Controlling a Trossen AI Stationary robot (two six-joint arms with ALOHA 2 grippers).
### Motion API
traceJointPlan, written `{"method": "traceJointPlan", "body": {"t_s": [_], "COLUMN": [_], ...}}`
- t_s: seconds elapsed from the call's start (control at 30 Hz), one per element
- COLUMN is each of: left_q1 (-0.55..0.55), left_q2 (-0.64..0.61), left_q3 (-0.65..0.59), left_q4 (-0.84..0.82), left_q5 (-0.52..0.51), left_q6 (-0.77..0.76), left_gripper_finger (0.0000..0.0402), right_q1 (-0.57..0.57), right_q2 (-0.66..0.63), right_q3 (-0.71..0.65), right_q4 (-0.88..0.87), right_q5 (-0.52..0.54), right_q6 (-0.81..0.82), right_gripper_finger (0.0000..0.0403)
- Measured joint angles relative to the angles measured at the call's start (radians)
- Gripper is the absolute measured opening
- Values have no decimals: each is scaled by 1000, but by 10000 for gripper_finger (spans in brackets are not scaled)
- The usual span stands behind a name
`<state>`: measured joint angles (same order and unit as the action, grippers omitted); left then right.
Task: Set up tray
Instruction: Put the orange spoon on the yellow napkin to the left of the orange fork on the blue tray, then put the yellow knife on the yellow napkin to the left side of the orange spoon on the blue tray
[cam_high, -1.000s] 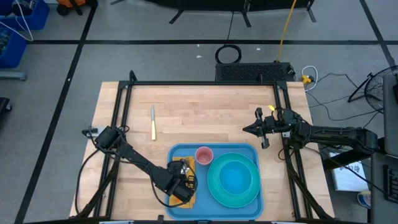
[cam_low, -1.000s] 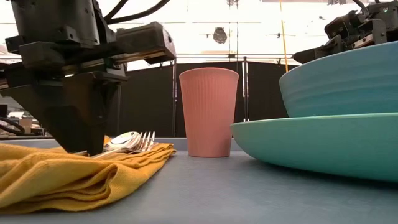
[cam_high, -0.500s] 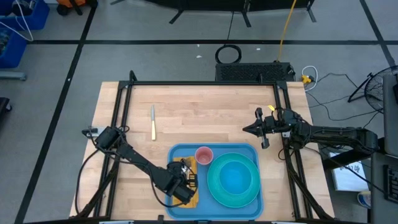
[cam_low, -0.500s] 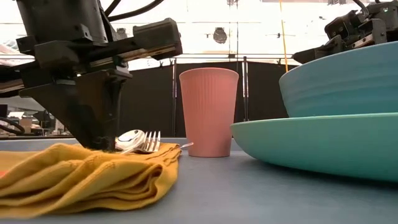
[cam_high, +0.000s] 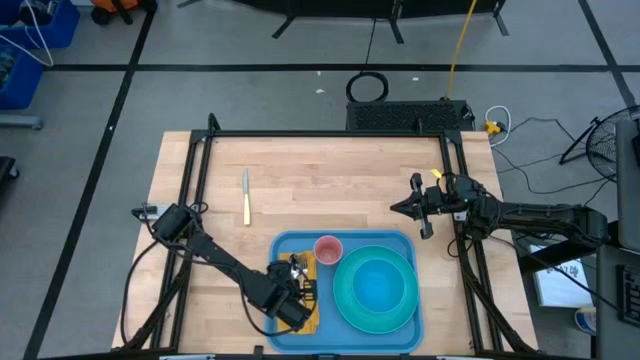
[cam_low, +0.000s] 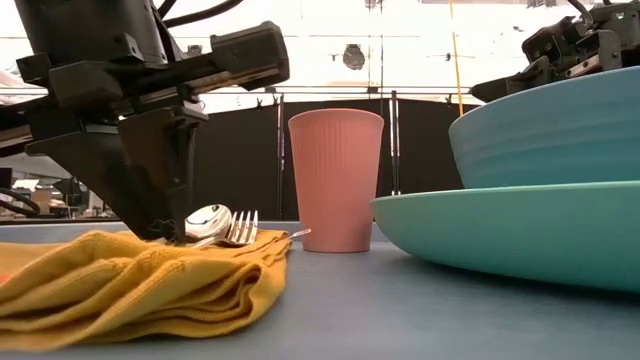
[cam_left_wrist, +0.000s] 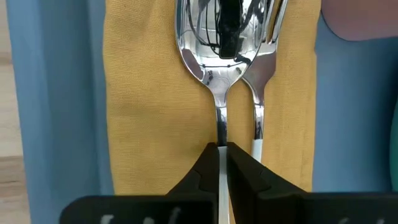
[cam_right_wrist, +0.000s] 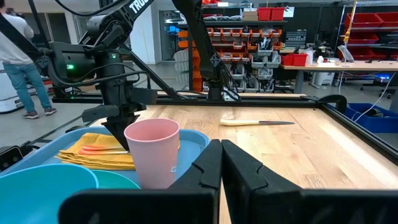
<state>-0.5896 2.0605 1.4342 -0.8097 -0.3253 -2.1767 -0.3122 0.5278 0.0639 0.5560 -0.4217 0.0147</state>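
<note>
The blue tray (cam_high: 288, 244) lies at the table's near edge. It holds a yellow folded napkin (cam_left_wrist: 149, 124), a pink cup (cam_high: 328, 249) and a teal plate (cam_high: 376, 290) with a bowl (cam_low: 550, 130) on it. A spoon (cam_left_wrist: 214, 37) and a fork (cam_left_wrist: 264, 74) lie side by side on the napkin. My left gripper (cam_left_wrist: 222, 149) stands over the napkin, shut on the spoon. My right gripper (cam_high: 418, 207) waits shut above the table's right part, touching nothing. My left gripper pinches the spoon's handle (cam_left_wrist: 221, 130) between its two fingers (cam_left_wrist: 202, 171), about midway along it. The fingers come from above, pointing down, one on each side of the handle. The spoon's bowl (cam_low: 207, 218) sits low over the napkin beside the fork's tines.
A knife (cam_high: 246, 196) with a yellow handle lies on the bare wood left of the tray, toward the far side. A black frame (cam_high: 330, 133) borders the table. The cup stands just right of the napkin's far end, close to the spoon.
My left gripper has barely moved, but has closed on the spoon. The spoon and fork have slid toward the cup, and the napkin's near fold has been pushed along and bunched differently.
</note>
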Motion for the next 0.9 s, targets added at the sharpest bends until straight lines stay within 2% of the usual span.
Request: {"method": "traceJointPlan", "body": {"t_s": [0.13,0.37,0.53,0.73,0.9], "left_q1": [0,0,0,-1,-1], "left_q2": [0,0,0,-16,-104], "left_q3": [0,0,0,23,53], "left_q4": [0,-1,-1,-51,-154], "left_q5": [-6,-12,-17,12,37], "left_q6": [2,8,14,119,272], "left_gripper_finger": [12,62,69,70,71], "right_q1": [0,0,0,0,0], "right_q2": [0,0,0,0,0], "right_q3": [0,0,0,0,0], "right_q4": [0,0,0,0,0], "right_q5": [0,0,0,0,0], "right_q6": [0,4,4,4,4], "right_gripper_finger": [0,0,0,0,0]}}
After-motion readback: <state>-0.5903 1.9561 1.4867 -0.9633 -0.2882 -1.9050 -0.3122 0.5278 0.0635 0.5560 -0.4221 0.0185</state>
